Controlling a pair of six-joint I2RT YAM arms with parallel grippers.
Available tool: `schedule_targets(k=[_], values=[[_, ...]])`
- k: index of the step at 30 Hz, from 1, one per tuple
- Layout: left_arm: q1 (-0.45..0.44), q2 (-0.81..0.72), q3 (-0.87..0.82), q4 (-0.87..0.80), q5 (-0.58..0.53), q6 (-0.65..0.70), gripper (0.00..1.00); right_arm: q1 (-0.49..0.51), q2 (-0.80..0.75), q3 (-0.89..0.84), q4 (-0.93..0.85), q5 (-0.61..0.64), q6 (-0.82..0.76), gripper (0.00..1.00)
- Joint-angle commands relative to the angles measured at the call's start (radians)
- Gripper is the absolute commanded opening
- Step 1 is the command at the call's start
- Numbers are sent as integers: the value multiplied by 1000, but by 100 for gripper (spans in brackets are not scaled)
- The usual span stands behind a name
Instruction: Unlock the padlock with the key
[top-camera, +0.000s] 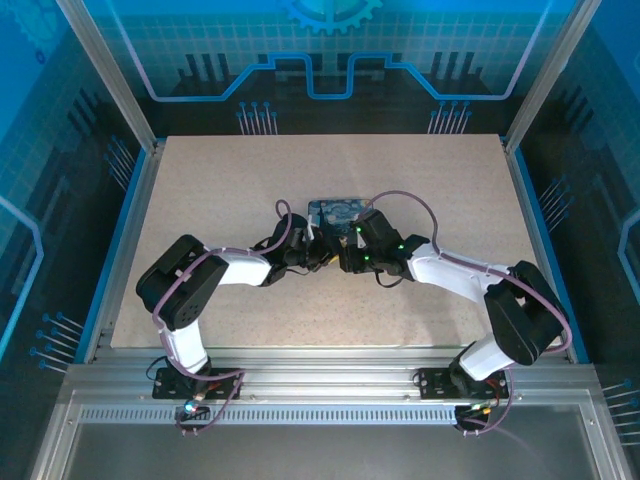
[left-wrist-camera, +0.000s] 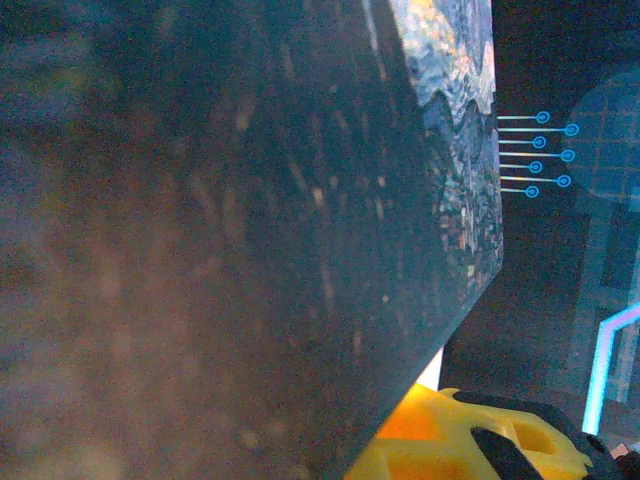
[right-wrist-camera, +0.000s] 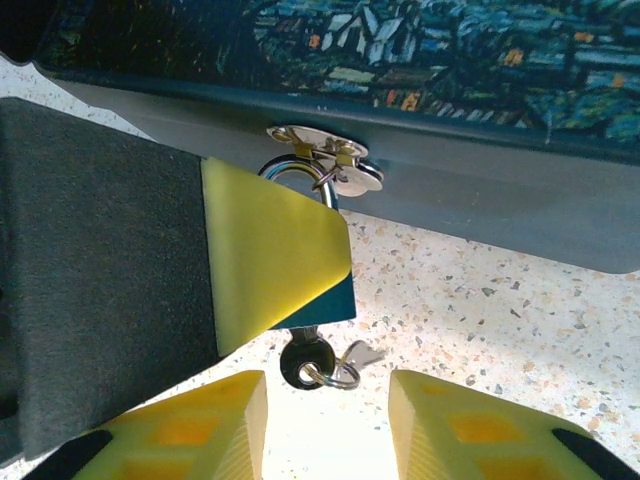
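Key (right-wrist-camera: 305, 365): head pokes out below the padlock (right-wrist-camera: 284, 170) hung on the box (right-wrist-camera: 480, 200) front. Long axis points at the right claw (right-wrist-camera: 327, 420), whose fingers are spread just short of it (nearer arm). Left claw (top-camera: 318, 250): one pad covers the padlock body; grip cannot be told.

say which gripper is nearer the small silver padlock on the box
Left. The left gripper lies on the small silver padlock, hiding its body; the right gripper is open just short, past the black-headed key.

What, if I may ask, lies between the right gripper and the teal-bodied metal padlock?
Right wrist view: the dark round-headed key with its wire ring, over speckled tabletop.
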Motion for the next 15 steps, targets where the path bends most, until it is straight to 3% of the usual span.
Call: schedule_targets(k=[1,15], values=[[-3,-42,22,36,50,-8,0,24,-47,-17,54,37,3,39],[6,-49,28,31,54,-10,0,68,-132,-157,204,99,-29,40]])
